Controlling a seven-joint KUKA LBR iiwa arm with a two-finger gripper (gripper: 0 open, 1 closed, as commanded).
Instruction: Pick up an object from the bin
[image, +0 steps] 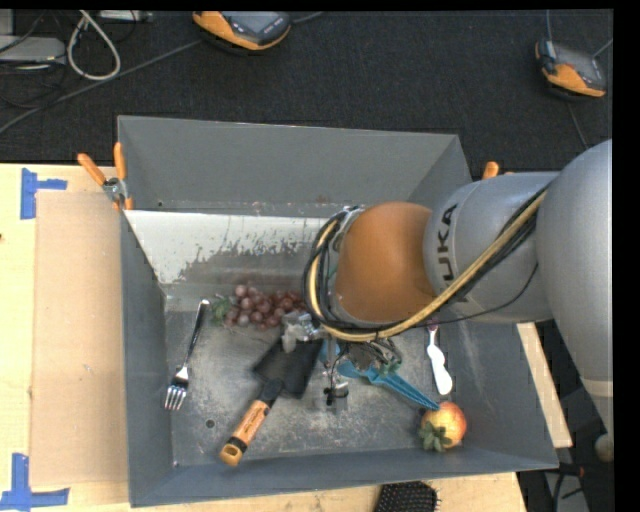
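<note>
A grey metal bin (300, 180) stands before a dark floor strewn with cables. In the camera view the arm (500, 250) reaches in from the right, its orange cover (385, 262) above the bin's middle. The jaws hang low between a black spatula (283, 372) with an orange handle, to their left, and a teal-handled tool (397, 384), to their right, close to both. Whether they are spread or pressed together cannot be told. This looks like the approach. The next move calls for settling round one of the two and lifting it.

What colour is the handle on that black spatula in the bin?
Orange; the spatula and its handle show best in the camera view.
</note>
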